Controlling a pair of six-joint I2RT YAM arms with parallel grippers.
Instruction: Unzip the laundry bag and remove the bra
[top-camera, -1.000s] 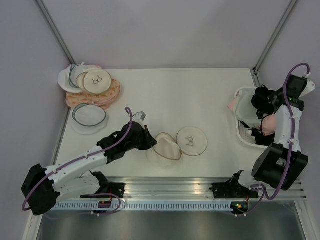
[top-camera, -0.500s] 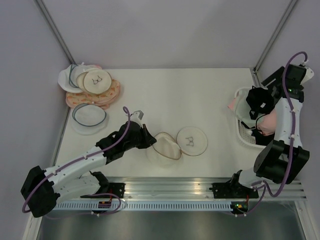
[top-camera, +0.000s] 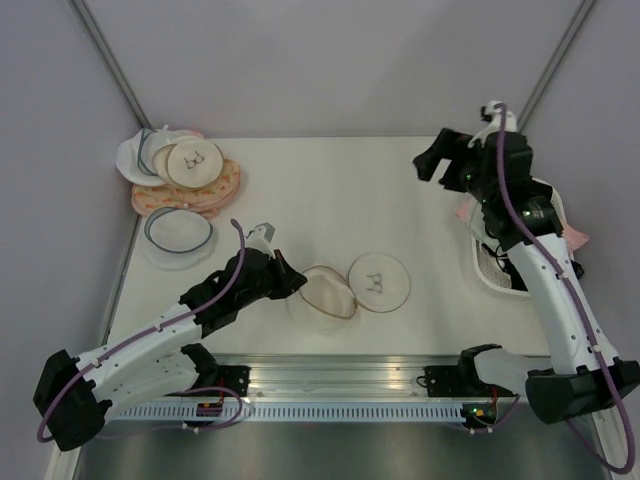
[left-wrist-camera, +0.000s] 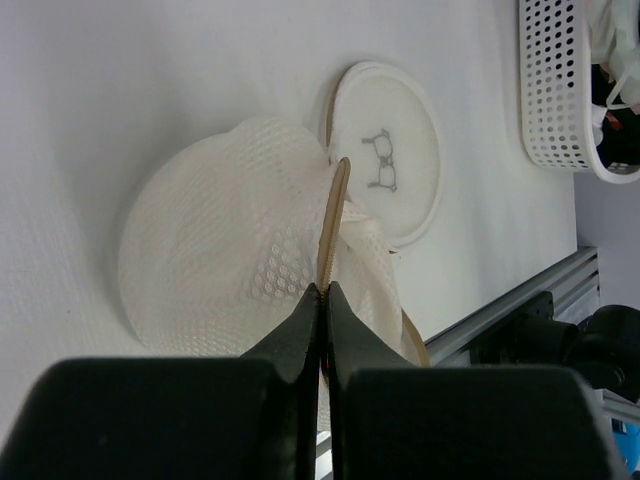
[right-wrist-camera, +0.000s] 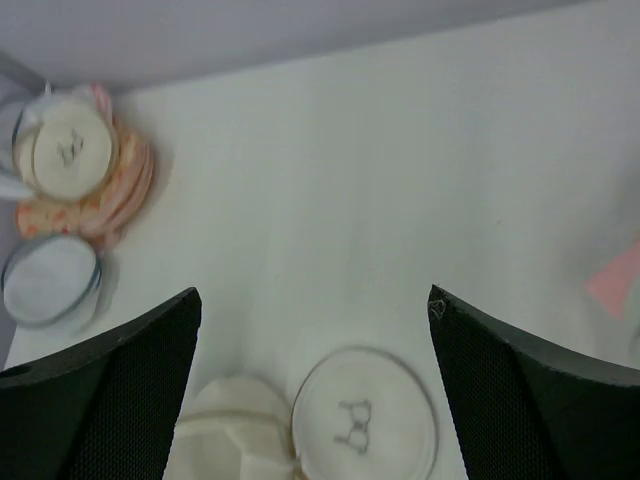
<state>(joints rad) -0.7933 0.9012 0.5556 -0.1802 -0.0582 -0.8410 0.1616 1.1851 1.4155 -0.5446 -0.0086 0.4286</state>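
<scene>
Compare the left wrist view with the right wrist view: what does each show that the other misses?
Only the left wrist view: the left claw shut on the tan zipper rim of the laundry bag, and the white basket. Only the right wrist view: the right claw open above the table, the pile of pouches and the grey-blue-rimmed disc. Both: the opened laundry bag with its bra-outline face.

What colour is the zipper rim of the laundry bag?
Tan; the zipper rim shows best in the left wrist view.
</scene>
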